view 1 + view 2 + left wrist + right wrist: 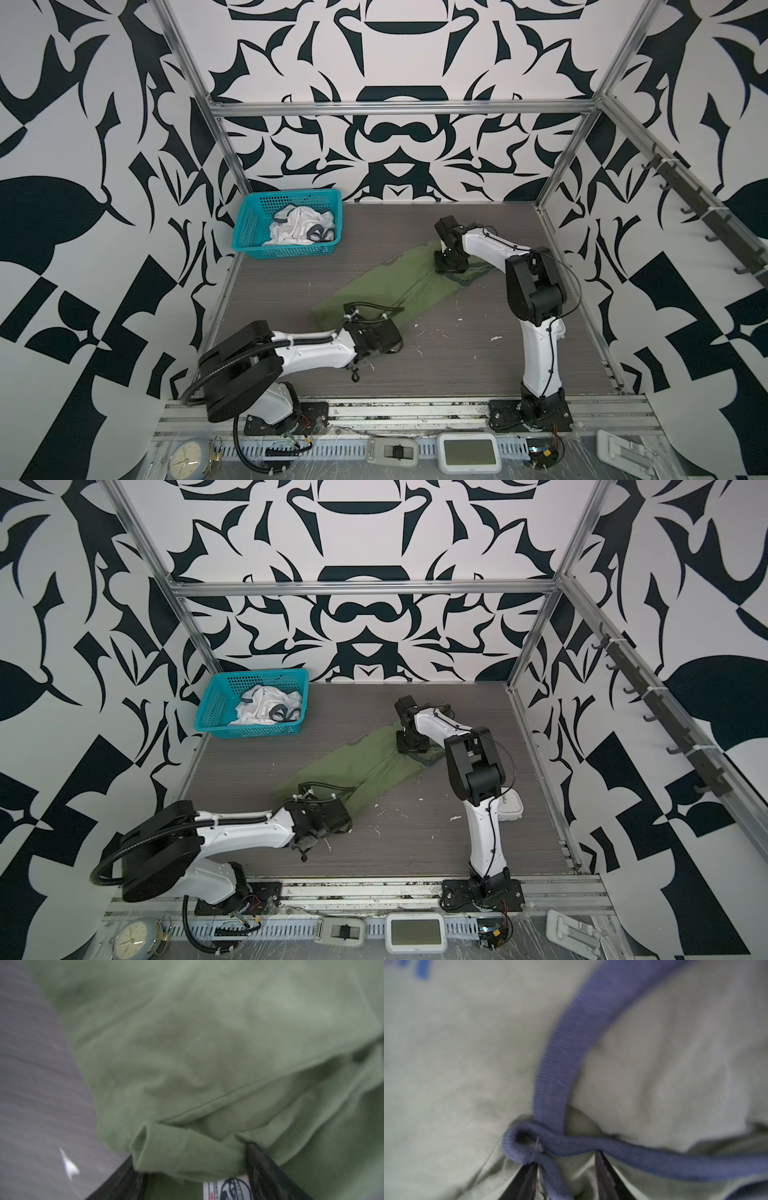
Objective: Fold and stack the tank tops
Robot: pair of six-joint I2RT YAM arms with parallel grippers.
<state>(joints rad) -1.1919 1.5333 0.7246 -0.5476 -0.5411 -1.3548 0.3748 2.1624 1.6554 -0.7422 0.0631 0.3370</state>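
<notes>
On the dark grey counter (457, 365), in both top views, the olive green cloth tank top (395, 286) (365, 766) lies stretched slantwise between the two arms. The white cloth tank top (295, 228) (262, 706) sits crumpled inside the teal plastic mesh basket (245, 224) (208, 706) at the far left corner, its dark print folded over and unreadable. The left jaws are hidden under their own black wrist block at the green shirt's near end. The right jaws point down onto its far end, their gap too small to judge from here. In a top view a white rounded object (510, 808) peeps out from behind the right arm, mostly covered. In the blurred left wrist view the left jaws stand wide, two black fingers (268, 1172) either side of a rolled green hem lying between them. A white sewn-in label (226, 1188) with a round navy emblem is cut off by the frame's edge, its small print illegible. In the right wrist view, also soft, the right jaws are partly apart. A loop of the grey-blue ribbed trim (550, 1076) lies across their tips, one strand running down the gap unsqueezed. A scrap of blue print (423, 970) is cropped at a corner and cannot be read.
</notes>
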